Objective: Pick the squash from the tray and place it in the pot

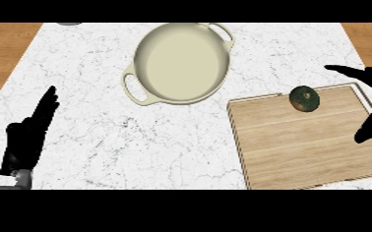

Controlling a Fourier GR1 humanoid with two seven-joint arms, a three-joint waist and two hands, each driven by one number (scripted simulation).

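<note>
— White marbled surface (109,128). Right hand (361,103) at right edge, fingers spread apart, clamped on nothing.
— Just beside: dark green squash (305,99) lying on wooden tray (305,147). Farther left: cream pot (180,63). Left hand (29,132) resting, fingers straight.

Dark green squash (305,99) lies on the wooden tray (305,147) (far edge); cream oval pot (179,62) sits apart, empty.

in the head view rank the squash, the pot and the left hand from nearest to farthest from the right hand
From the right hand, at the view's right edge:
1. squash, on the tray near its far edge, just left of the hand.
2. pot, at the counter's far middle, empty.
3. left hand, open at the view's left edge.
</note>
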